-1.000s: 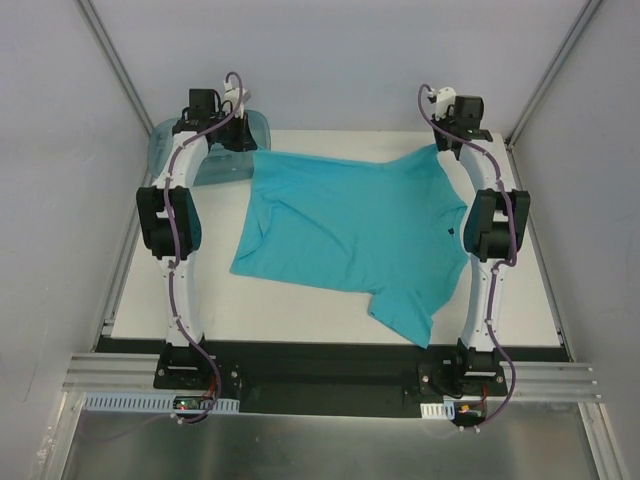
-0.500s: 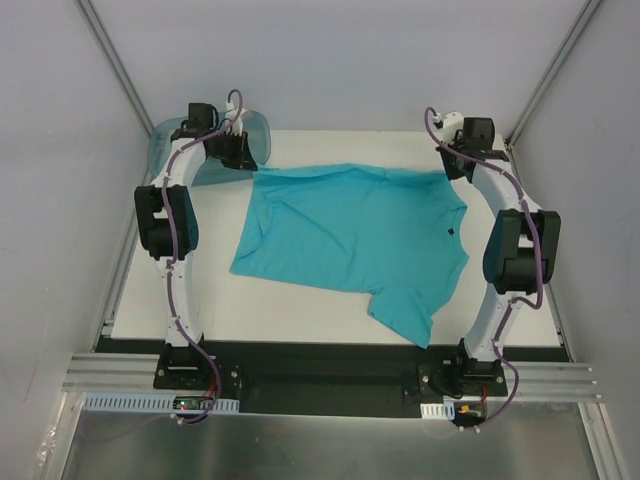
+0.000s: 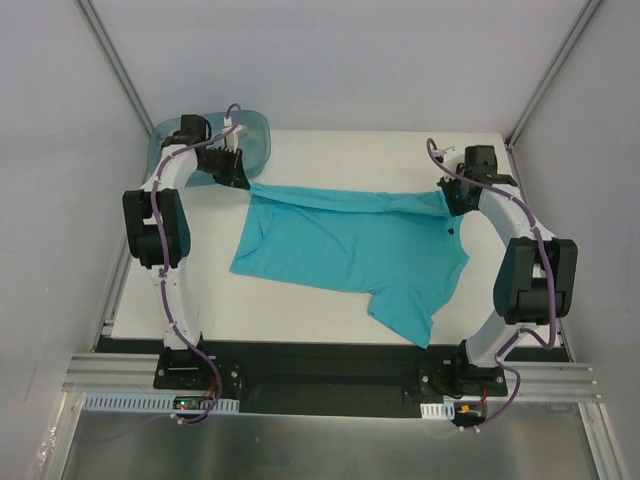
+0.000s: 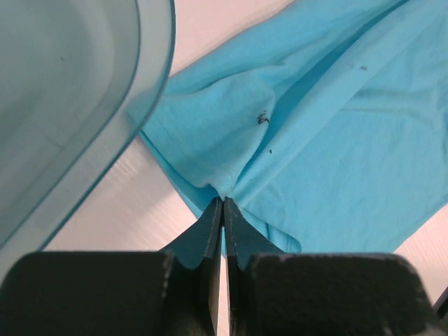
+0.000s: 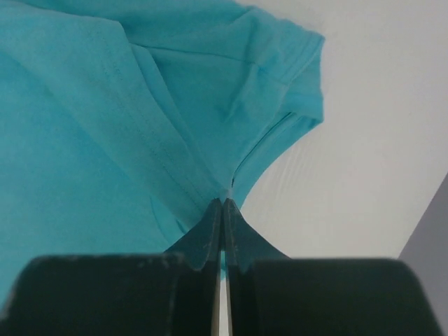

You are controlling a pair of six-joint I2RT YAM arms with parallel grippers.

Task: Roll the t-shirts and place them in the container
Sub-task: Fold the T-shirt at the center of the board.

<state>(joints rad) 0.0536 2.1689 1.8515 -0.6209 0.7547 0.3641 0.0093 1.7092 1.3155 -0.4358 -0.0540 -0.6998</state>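
The teal t-shirt (image 3: 350,250) lies spread on the white table, its far edge lifted and folded toward the near side. My left gripper (image 3: 243,181) is shut on the shirt's far left corner; the left wrist view shows the fabric (image 4: 315,126) pinched at the fingertips (image 4: 222,203). My right gripper (image 3: 450,203) is shut on the shirt's far right corner, near the sleeve; the right wrist view shows the cloth (image 5: 105,126) pinched at the fingertips (image 5: 222,203). A sleeve points toward the near edge (image 3: 405,315).
A translucent blue-green plastic tub (image 3: 255,135) stands at the far left corner, just behind my left gripper; its rim shows in the left wrist view (image 4: 84,126). Grey walls close in both sides. The black base rail (image 3: 320,365) runs along the near edge.
Both grippers have pulled the shirt's far edge toward the near side, folding it over the body. The shirt has grown shorter from far to near.
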